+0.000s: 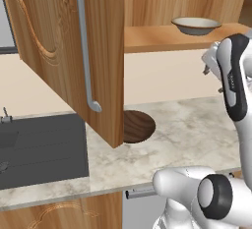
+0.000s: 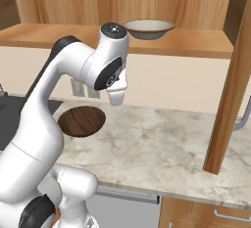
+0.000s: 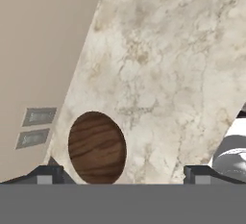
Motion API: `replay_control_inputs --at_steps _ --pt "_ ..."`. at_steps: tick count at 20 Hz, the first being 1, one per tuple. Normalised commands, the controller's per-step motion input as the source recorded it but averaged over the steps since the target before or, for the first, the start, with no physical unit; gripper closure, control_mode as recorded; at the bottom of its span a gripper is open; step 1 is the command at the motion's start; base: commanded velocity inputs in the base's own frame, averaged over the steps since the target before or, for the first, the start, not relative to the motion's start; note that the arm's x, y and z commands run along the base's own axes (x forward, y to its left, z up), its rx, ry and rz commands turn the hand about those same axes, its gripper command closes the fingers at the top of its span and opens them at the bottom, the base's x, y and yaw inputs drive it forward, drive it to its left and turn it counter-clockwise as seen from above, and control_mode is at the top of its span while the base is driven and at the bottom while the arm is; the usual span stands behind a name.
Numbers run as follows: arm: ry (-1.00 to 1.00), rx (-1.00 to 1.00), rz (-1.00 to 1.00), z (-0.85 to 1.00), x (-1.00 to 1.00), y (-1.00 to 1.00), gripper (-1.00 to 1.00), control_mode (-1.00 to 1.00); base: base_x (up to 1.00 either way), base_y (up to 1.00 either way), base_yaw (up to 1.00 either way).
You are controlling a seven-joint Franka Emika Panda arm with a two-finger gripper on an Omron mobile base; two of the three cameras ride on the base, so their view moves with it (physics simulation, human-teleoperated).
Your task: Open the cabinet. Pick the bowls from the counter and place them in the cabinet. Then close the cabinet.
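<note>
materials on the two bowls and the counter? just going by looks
Bowl on the counter: dark brown wood, visible grain, fairly matte. Bowl on the cabinet shelf: grey outside, pale inside; looks like glazed ceramic, though the render leaves it open. Counter: pale beige-grey marbled stone with faint veins, smooth finish.

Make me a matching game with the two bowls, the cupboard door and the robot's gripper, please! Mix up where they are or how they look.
Things:
1. grey bowl
2. dark wooden bowl
3. cabinet door
4. gripper

States:
A. swung open
B. on the counter
C. jaws wide, empty
D. on the cabinet shelf

Pairs: 1-D, 2-B, 3-A, 4-C
</note>
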Motion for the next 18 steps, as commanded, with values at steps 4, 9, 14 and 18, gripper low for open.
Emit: replay_control_inputs --at_steps 4,9,14,18 --pt "0.11 0.00 0.18 -0.42 0.00 0.09 -1.00 -1.00 0.00 0.00 0.00" --pt "0.08 0.00 0.20 -0.42 0.00 0.03 -1.00 -1.00 0.00 0.00 0.00" --pt "0.05 0.00 0.18 -0.43 0.00 0.14 -1.00 -1.00 0.00 0.00 0.00" --pt "0.00 0.00 0.14 -0.43 0.00 0.26 -1.00 -1.00 0.00 0.00 0.00"
